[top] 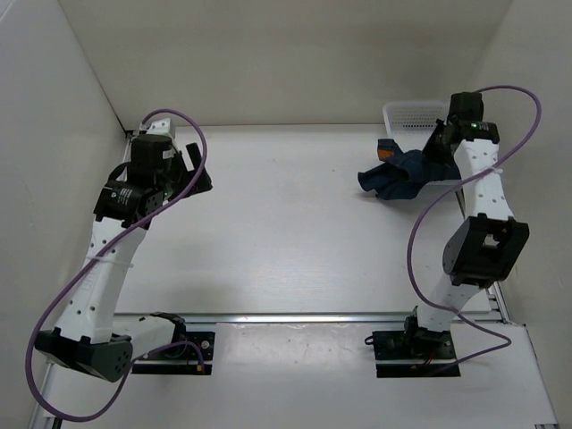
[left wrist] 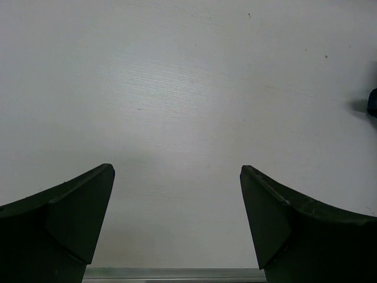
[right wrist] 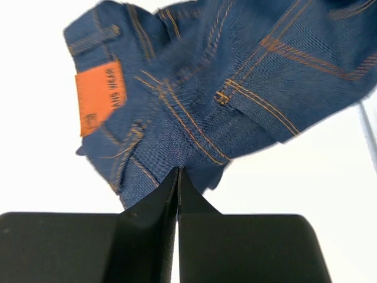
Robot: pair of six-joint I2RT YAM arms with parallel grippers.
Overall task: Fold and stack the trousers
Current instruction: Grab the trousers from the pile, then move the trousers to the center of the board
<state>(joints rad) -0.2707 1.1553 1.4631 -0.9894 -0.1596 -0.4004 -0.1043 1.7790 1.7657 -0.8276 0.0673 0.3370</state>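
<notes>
The left gripper (left wrist: 177,171) gapes, holding nothing; the right gripper (right wrist: 178,171) is closed at the trousers (right wrist: 194,88).
Far left, the spread jaws hang over the white table (top: 286,223). Far right, over the edge of a white basket (top: 407,114), the denim lies crumpled. The pressed-together jaws seem to nip its edge, though the tips hide the contact.

**A:** How is the light in the overhead view?
**B:** Bright and even from above. The white surface (top: 286,232) carries only faint, soft shadows beneath the arms.
**A:** Any glare or blur at the wrists?
**B:** The right wrist view is blown out to white around the trousers (right wrist: 224,88), and their upper left looks slightly soft. The left wrist view is greyer and dims toward its lower edge.
</notes>
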